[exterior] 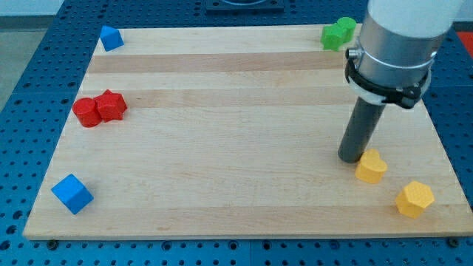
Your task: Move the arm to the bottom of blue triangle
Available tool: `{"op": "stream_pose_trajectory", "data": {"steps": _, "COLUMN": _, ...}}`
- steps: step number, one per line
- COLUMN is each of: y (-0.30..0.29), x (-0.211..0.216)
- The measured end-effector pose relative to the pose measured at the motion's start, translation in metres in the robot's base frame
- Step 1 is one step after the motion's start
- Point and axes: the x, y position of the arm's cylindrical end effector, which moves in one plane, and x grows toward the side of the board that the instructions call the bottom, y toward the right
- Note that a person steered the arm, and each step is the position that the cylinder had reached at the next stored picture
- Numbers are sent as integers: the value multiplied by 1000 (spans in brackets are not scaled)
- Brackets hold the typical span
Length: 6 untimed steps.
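The blue triangle (111,38) lies at the top left corner of the wooden board (236,96). My tip (350,158) rests on the board at the view's right, far from the blue triangle, just left of and touching or nearly touching a yellow heart-shaped block (371,166). The dark rod rises from the tip into the grey arm body at the top right.
A blue cube (72,193) sits at the bottom left. Two red blocks (99,108) touch each other at the left. A green block (338,33) sits at the top right, partly beside the arm. A yellow hexagonal block (414,198) lies at the bottom right.
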Motion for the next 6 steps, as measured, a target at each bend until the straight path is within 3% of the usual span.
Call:
{"op": "stream_pose_trajectory", "data": {"steps": 2, "y": 24, "x": 35}}
{"op": "stream_pose_trajectory", "data": {"steps": 3, "y": 2, "x": 33}}
{"op": "stream_pose_trajectory", "data": {"steps": 4, "y": -42, "x": 7}}
{"op": "stream_pose_trajectory", "data": {"steps": 5, "y": -64, "x": -56}}
{"op": "stream_pose_trajectory", "data": {"steps": 6, "y": -140, "x": -132}}
